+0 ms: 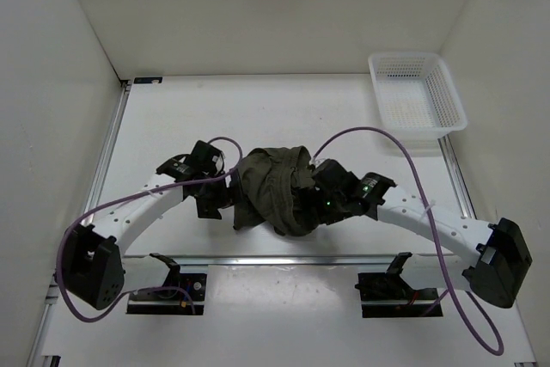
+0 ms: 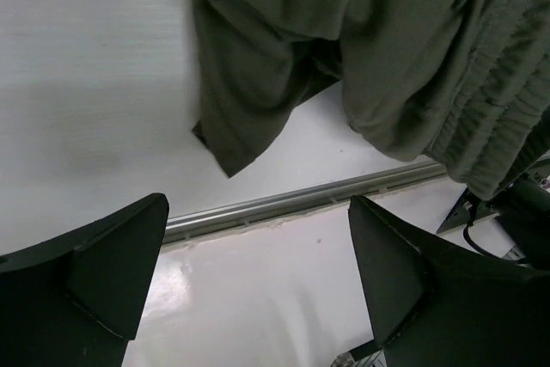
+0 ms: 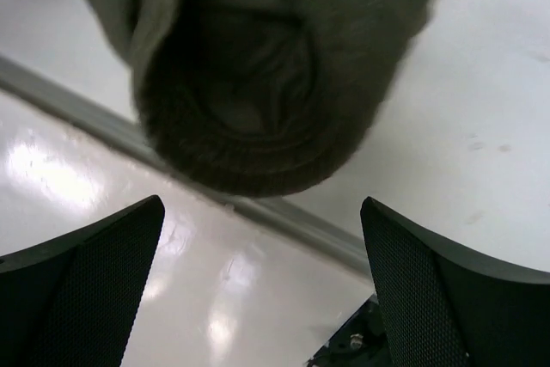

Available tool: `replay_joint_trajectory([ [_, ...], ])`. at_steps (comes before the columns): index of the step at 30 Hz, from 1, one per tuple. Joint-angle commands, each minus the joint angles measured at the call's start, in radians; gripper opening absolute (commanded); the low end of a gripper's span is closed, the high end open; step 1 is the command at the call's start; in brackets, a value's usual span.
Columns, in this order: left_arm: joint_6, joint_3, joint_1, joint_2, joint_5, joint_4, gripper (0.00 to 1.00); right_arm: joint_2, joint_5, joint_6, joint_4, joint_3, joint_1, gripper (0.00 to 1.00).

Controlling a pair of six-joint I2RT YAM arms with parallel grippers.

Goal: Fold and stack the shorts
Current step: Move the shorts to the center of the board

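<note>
Shorts [image 1: 273, 188] — crumpled heap on the table [image 1: 258, 109], between the two claws, just ahead of each one's fingertips. Left claw [image 2: 258, 204] and right claw [image 3: 262, 204] both spread, gripping nothing. Likely light, limp, not slippery — best pinched at the ribbed waistband [image 2: 507, 83], probably firmer than the legs.

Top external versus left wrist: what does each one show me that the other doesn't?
Only top external: the basket at the far right corner, and the whole shorts bunched in a heap on the table. Only left wrist: the left gripper open with nothing in it, plus the gathered waistband up close. Both: the shorts and the white table.
</note>
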Motion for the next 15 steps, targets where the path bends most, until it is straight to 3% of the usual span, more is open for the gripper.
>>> replay_joint_trajectory([
  [1,-0.066,-0.020,-0.031,0.017,-0.007,0.099,0.97,-0.029,0.042,0.083,0.043,-0.001,0.097,1.00],
  [10,-0.086,-0.023,-0.131,0.188,-0.030,0.145,0.78,0.126,0.109,0.080,0.155,-0.023,0.123,1.00],
  [12,-0.086,-0.023,-0.131,0.218,-0.039,0.145,0.70,0.150,0.125,0.068,0.177,-0.012,0.123,0.91],
  [14,-0.086,-0.023,-0.140,0.234,-0.068,0.154,0.59,0.187,0.138,0.058,0.177,0.015,0.123,0.65],
  [15,-0.086,-0.023,-0.140,0.243,-0.080,0.154,0.36,0.198,0.148,0.058,0.177,0.015,0.123,0.50],
])
